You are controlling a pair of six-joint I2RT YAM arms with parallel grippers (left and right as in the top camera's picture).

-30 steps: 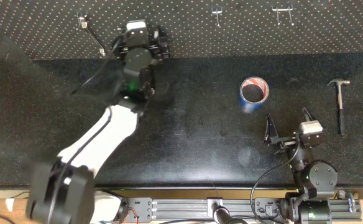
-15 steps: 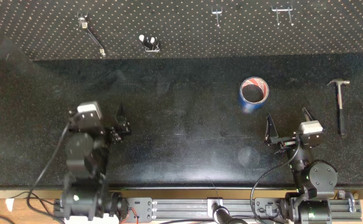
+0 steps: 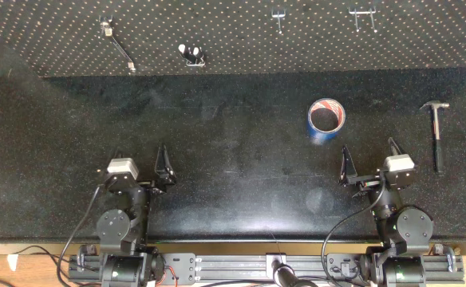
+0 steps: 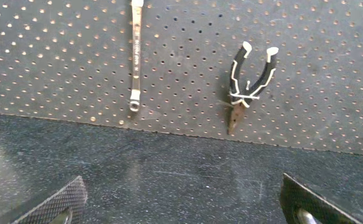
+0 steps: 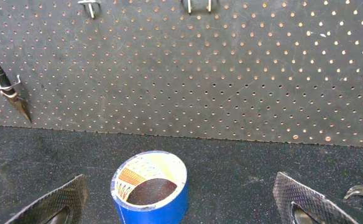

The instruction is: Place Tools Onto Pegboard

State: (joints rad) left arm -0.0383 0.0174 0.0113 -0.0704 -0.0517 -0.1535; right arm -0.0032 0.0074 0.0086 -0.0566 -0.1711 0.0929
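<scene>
On the near side of the tape roll (image 3: pixel 326 119), toward the arm bases and a little to its right, the right gripper (image 3: pixel 369 162) hung with its jaws spread wide and nothing between them. In the right wrist view the roll stood almost straight ahead of these jaws, a little nearer to one finger than to the other. It rested on its flat face with the open core turned up, so it had no long axis to line up with. Right of the roll and well apart from it, the hammer (image 3: pixel 436 135) lay on the table (image 3: pixel 233 143). Its head was about level with the roll and its handle ran back toward the arm bases, beside the right gripper. Beyond the roll, on the pegboard (image 3: pixel 233 36), two hooks (image 3: pixel 363 16) were free, one to each side of the roll's line. Far left of the roll, the pliers (image 3: pixel 191 54) and the wrench (image 3: pixel 120 44) already hung on the board. The left gripper (image 3: pixel 141 169) was also far left of the roll, its jaws spread and empty. I judged the right arm clearly nearer to both tools on the table. The roll probably needed a move down as well as forward, while for the hammer the jaws already opened across the handle.
</scene>
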